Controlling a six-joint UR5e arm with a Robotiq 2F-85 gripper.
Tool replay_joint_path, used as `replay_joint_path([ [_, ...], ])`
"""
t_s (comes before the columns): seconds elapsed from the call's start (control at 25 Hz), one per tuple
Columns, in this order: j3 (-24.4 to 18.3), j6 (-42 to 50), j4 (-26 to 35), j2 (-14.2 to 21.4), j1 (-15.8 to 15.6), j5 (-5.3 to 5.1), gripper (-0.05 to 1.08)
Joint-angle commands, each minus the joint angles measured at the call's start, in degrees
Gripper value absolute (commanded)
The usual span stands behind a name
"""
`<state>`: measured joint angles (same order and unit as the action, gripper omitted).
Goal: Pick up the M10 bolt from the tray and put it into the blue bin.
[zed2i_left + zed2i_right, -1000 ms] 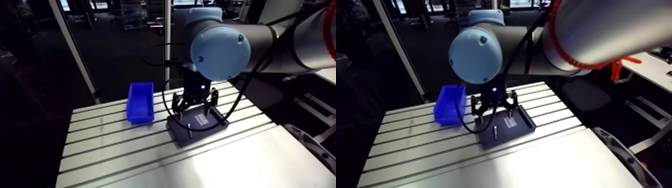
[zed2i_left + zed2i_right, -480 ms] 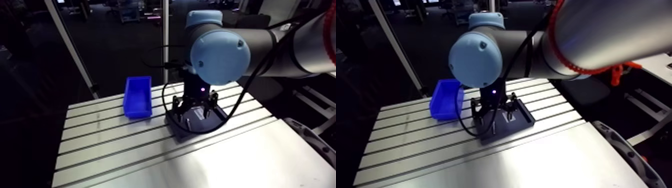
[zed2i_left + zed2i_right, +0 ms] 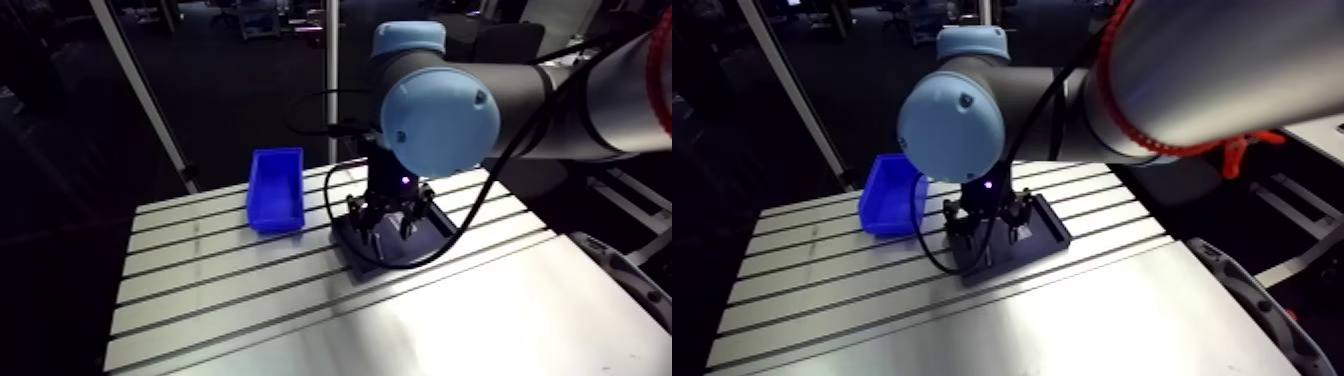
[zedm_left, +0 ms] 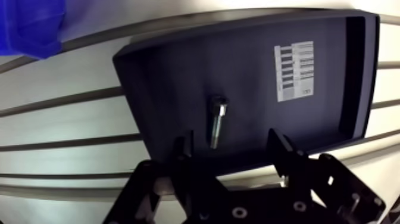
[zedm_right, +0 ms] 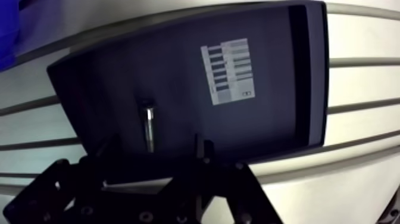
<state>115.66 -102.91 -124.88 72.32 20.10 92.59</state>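
Two-fingered tool [image 4: 230, 142] hung low over a dark tray [image 4: 166, 77], fingers spread wide and gripping nothing. The M10 bolt [image 4: 216, 122] lay flat on the tray floor, its shank end between the fingers and its head pointing away from the tool. In the arm view, the blue bin [image 3: 277, 188] stood on the counter [image 3: 200, 290] at ten o'clock from the tray, apart from it.
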Motion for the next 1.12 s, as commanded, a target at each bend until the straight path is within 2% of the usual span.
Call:
replay_joint_path([
  [0.04,0.4,0.1,-0.1,0.0,-0.1,-0.08,0.37],
  [1.12,0.5,0.1,-0.9,-1.1,-0.2,-0.17,0.5],
])
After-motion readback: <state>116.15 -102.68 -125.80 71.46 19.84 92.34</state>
